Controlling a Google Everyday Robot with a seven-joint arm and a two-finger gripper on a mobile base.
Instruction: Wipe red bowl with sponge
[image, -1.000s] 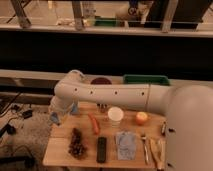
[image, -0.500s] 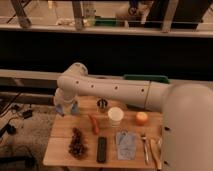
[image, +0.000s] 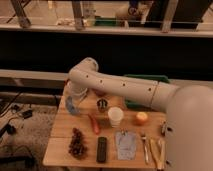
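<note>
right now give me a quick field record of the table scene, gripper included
gripper: hidden behind the white arm's elbow at the table's far left; shut
table: light wooden slatted top
centre: white paper cup, small dark metal cup behind it
right: round orange fruit, metal cutlery
front row: dark grape bunch, black rectangular remote, pale blue-grey cloth
left of cup: long red pepper
far edge: green tray
</note>
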